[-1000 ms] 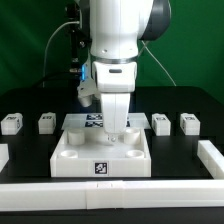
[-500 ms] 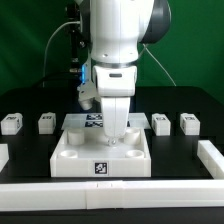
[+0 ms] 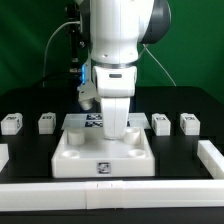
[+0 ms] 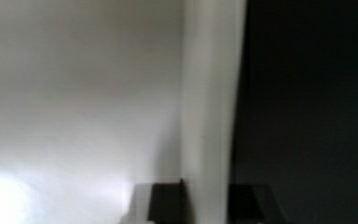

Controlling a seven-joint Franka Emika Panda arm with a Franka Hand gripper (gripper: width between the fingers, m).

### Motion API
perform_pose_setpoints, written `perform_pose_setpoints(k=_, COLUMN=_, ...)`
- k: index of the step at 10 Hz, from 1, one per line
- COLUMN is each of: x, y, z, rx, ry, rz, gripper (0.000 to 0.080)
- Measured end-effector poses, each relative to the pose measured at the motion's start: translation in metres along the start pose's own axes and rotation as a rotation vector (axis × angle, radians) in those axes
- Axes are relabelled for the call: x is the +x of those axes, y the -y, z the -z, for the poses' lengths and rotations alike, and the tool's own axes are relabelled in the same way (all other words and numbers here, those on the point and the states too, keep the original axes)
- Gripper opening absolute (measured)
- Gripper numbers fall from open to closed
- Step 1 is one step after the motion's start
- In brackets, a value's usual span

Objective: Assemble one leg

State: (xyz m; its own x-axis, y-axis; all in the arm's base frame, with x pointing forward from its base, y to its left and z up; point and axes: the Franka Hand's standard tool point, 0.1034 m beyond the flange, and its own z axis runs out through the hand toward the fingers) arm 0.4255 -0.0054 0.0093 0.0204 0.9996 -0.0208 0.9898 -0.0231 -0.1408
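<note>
Four small white legs stand in a row on the black table: two at the exterior view's left [image 3: 10, 123] [image 3: 46, 122] and two at its right [image 3: 160, 123] [image 3: 189, 123]. The large flat white tray-like part [image 3: 80, 158] lies in the middle. My gripper [image 3: 117, 132] is down at its far edge. In the wrist view the gripper [image 4: 211, 205] has its two dark fingertips [image 4: 172, 205] on either side of the part's thin white wall [image 4: 211, 120], closed on it. No leg is held.
The marker board [image 3: 88, 121] lies just behind the tray-like part. White rails run along the front [image 3: 110, 190] and at the right [image 3: 210, 152]. Cables hang behind the arm.
The tray-like part has shifted slightly toward the exterior view's right as the gripper closed. The legs have not moved.
</note>
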Motion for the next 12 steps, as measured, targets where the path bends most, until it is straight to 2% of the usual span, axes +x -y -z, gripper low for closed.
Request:
perform_pose_setpoints(k=8, x=0.001, y=-0.001, z=0.000, rx=-0.004, ry=-0.001, rz=0.000, gripper=0.0077)
perform_pose_setpoints(k=9, x=0.007, y=-0.007, z=0.002, rx=-0.009, ry=-0.003, rz=-0.003, gripper=0.0077)
perform_pose_setpoints(k=12, x=0.040, y=-0.030, z=0.004, rx=-0.032, ry=-0.018, rz=-0.012, gripper=0.0077)
